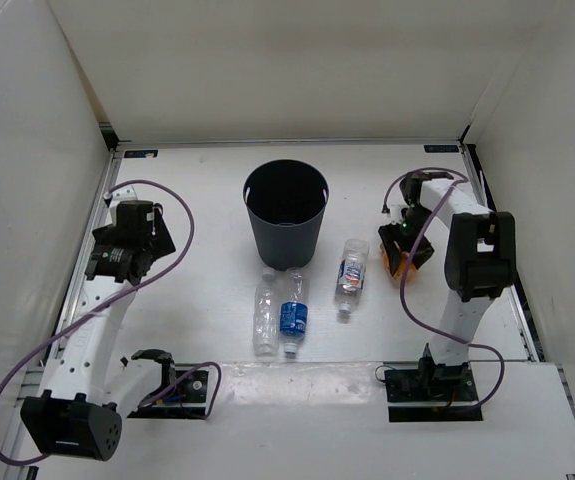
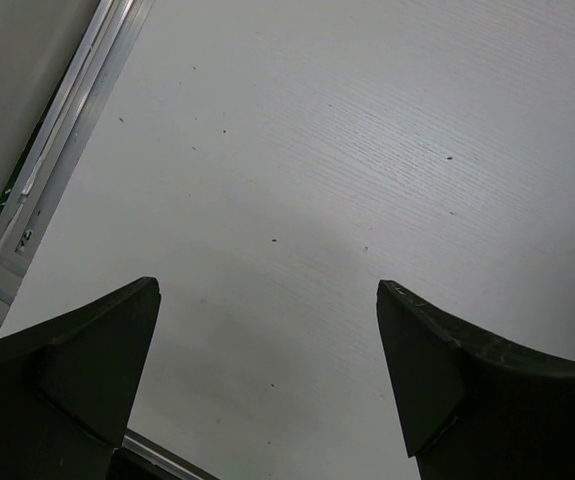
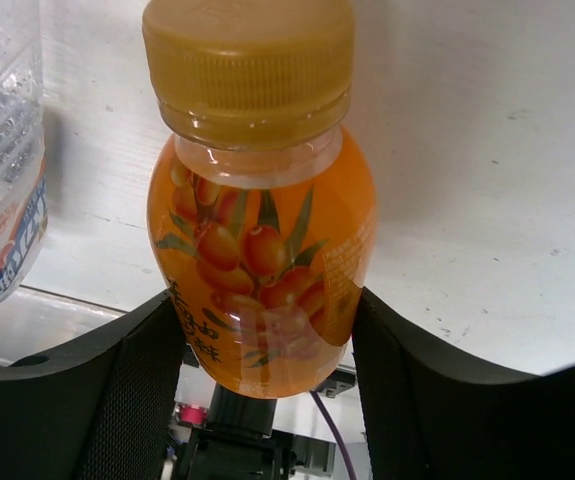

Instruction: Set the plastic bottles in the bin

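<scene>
Leftmost, the left arm (image 1: pixel 117 250) sits folded near the left edge of the worktop (image 1: pixel 197 190), wrist tipped downward. Its jaws stand wide apart with only bare surface between them, a pose that probably leaves the middle free for the other arm.

The bin (image 1: pixel 285 240) stands upright at centre, mouth open, and no bottle shows inside it. Just in front of it the plain clear bottle (image 1: pixel 265 318) and the blue-label bottle (image 1: pixel 293 316) lie side by side, almost touching. The white-blue-label bottle (image 1: pixel 351 270) lies a little to their right, near the bin's foot.

Farthest right, the right arm (image 1: pixel 467 250) is bent sharply over, wrist pointing down at the worktop. Its jaws press both flanks of the orange bottle (image 3: pixel 262 250), low on the belly with the cap pointing back under the wrist. Gripping there likely gives the broadest contact. I cannot tell whether the bottle is off the surface.
</scene>
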